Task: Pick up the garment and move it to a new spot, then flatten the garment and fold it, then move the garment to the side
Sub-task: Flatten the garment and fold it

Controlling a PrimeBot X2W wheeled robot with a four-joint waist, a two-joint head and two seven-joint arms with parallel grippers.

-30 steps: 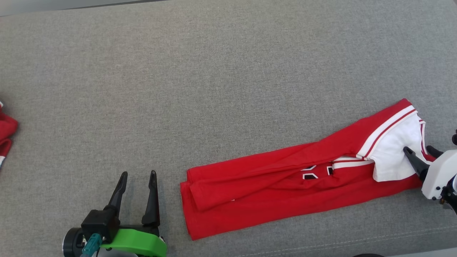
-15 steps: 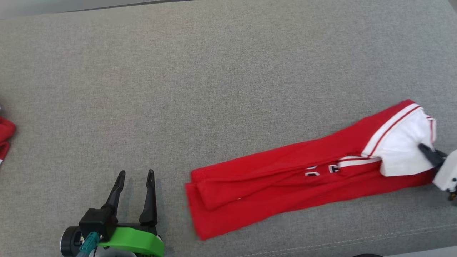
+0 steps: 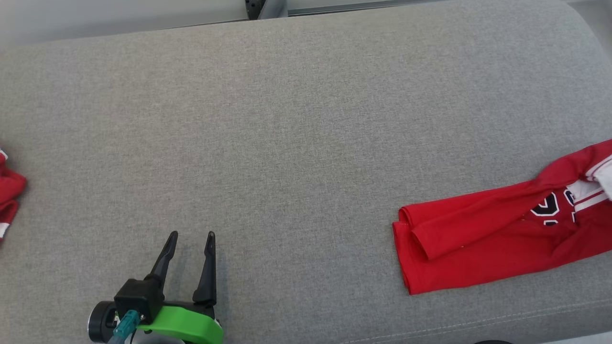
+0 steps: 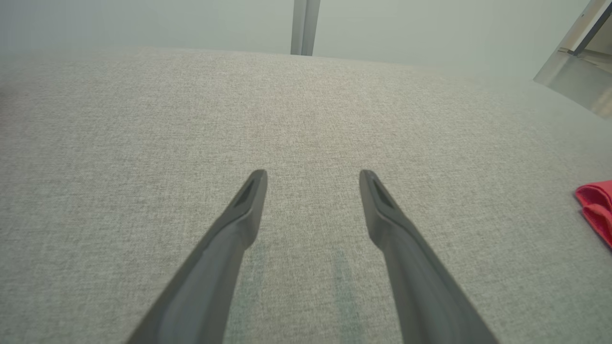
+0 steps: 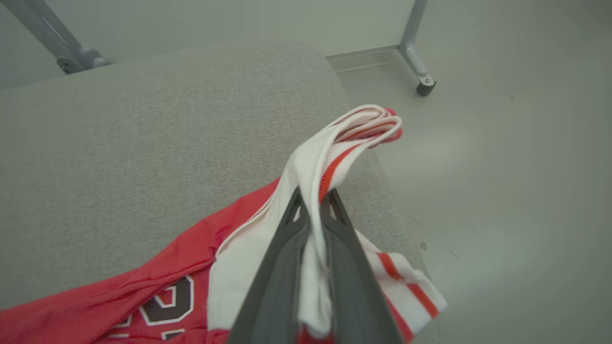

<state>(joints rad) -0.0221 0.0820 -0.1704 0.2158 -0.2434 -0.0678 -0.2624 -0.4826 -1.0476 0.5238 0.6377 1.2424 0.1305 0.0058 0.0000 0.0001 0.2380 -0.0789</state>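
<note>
Cloth, grey and rough, covers the wide cushion [image 3: 287, 119] in the head view. The red garment [image 3: 483, 248] lies on its far right side, folded long and thin, rumpled. The left gripper [image 3: 191, 235] sits low on the left, jaws apart, holding nothing. In the left wrist view its dark pointy fingers [image 4: 229, 239] spread wide over the grey weave; a red corner shows at the right. In the right wrist view the right gripper [image 5: 314, 193] pinches the garment's white ribbed band with red stripes.
</note>
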